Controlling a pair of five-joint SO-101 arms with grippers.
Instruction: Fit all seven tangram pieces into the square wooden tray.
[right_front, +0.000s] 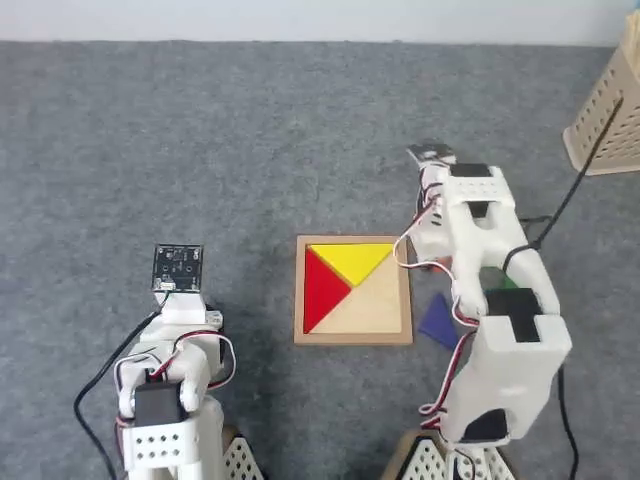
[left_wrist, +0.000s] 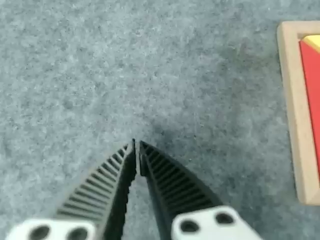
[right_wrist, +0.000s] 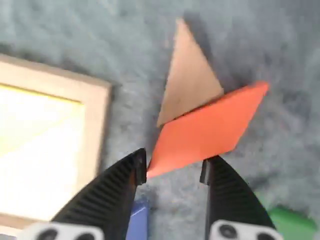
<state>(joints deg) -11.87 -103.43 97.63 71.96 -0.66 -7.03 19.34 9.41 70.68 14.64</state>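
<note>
The square wooden tray (right_front: 303, 290) lies mid-table with a yellow triangle (right_front: 350, 260) and a red triangle (right_front: 322, 288) in it. Just off the tray's right side, my right gripper (right_wrist: 172, 167) is open low over the carpet. The near end of an orange parallelogram (right_wrist: 207, 130) lies between its fingers. A tan triangle (right_wrist: 190, 82) touches that piece's far edge. A blue piece (right_front: 438, 320) and a green piece (right_front: 505, 283) lie beside the right arm. My left gripper (left_wrist: 136, 145) is shut and empty over bare carpet, left of the tray (left_wrist: 290, 100).
A perforated beige basket (right_front: 610, 110) stands at the back right corner. A black cable (right_front: 565, 205) runs from it toward the right arm. Grey carpet spreads open behind and to the left of the tray.
</note>
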